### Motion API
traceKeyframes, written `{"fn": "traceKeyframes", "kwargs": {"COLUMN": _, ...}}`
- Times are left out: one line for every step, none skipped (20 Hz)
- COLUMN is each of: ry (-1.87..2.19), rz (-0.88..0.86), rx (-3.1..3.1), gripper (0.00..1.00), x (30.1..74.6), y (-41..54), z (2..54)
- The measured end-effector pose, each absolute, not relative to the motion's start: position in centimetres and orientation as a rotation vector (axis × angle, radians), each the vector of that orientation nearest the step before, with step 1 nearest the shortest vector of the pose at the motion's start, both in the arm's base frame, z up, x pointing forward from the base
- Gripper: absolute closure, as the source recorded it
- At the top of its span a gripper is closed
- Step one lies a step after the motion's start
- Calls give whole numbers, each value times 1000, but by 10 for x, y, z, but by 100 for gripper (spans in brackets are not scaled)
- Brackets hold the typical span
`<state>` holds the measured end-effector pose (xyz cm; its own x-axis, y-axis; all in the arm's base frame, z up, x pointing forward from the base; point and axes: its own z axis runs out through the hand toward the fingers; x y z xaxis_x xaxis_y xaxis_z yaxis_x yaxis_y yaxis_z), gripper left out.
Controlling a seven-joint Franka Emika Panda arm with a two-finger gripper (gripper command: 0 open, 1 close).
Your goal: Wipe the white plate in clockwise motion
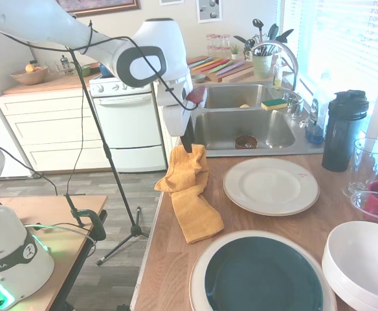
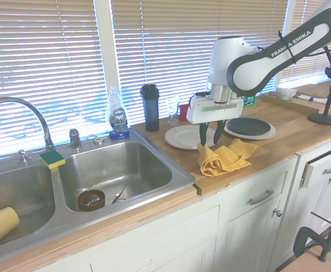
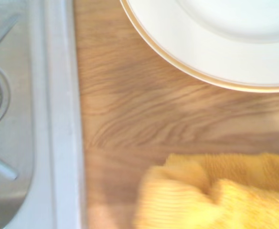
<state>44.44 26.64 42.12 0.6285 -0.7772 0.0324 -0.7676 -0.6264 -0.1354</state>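
Two fingers, spread narrowly, hang above the yellow cloth at frame centre; grasping it precedes wiping the white plate.

1. "FRANKA EMIKA", white caps, on dark band of white arm link, second ext. view; first letter partly cut by the joint, rest clear.
2. "…KA EMIKA", only a fragment, on black band round white robot base at lower left, first ext. view; runs slanted, start hidden.
3. "Dawn" on label of dish soap bottle behind the sink, second ext. view; smaller print below too tiny to read.
4. Teal item behind gripper, second ext. view: print there, not legible.
5. Wrist view: no text at all.
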Motion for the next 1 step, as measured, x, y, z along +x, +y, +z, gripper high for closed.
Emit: {"fn": "traceKeyframes", "kwargs": {"ry": 1304, "rz": -132, "rx": -2735, "gripper": 0, "x": 444, "y": 263, "z": 431}}
